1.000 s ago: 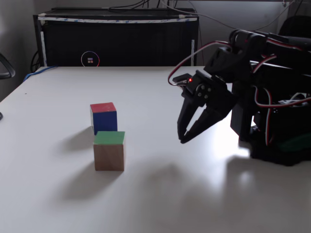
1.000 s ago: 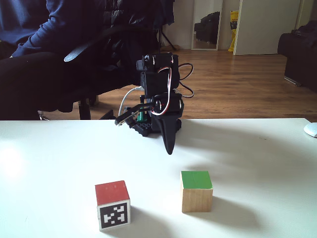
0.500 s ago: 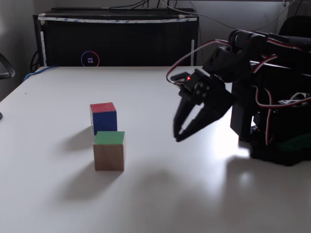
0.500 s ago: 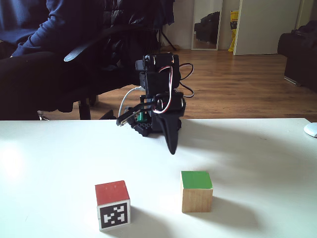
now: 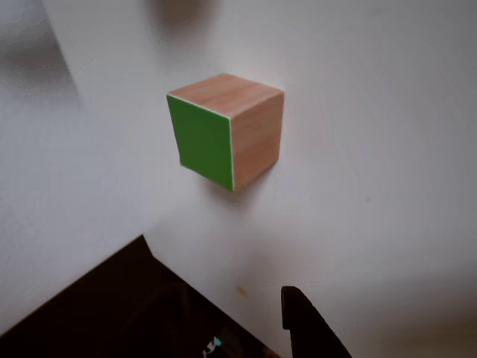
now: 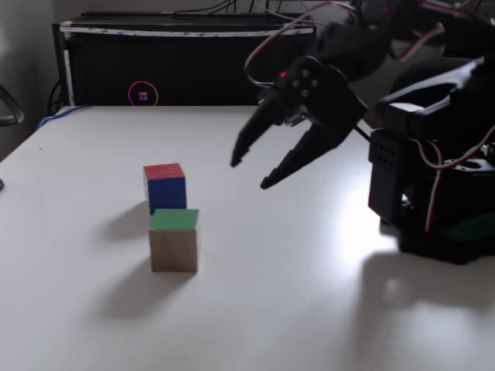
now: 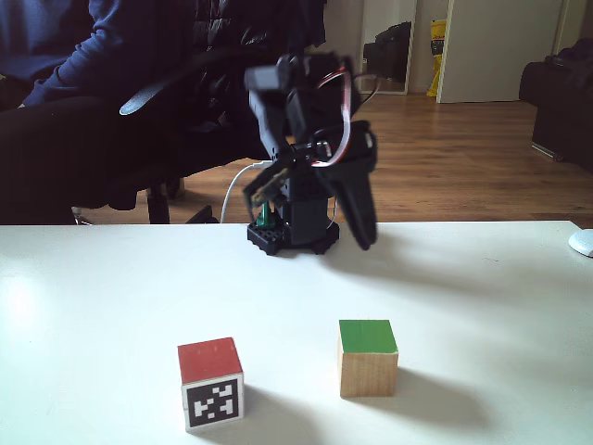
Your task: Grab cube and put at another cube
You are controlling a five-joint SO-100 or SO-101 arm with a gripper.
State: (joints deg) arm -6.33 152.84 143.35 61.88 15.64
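Note:
The cube (image 6: 174, 239) with the green top stands on the white table, in front of another cube (image 6: 165, 187) that has a red top and a blue side; the two sit close together. In a fixed view the cube (image 7: 368, 357) is to the right of another cube (image 7: 211, 382), which shows a black-and-white marker. My gripper (image 6: 250, 174) hangs open in the air, to the right of and above both cubes, holding nothing. The other view looks down at the cube (image 5: 223, 134) with one dark finger (image 5: 305, 328) at the bottom edge, well short of it.
The arm's black base (image 6: 433, 201) stands at the table's right side. A black cabinet (image 6: 186, 62) runs along the far edge. A person in dark clothes sits on a chair (image 7: 139, 102) behind the table. A white object (image 7: 582, 243) lies at the right edge.
The gripper has risen from near the table, swung toward the cubes and opened wider. Both cubes stay where they were.

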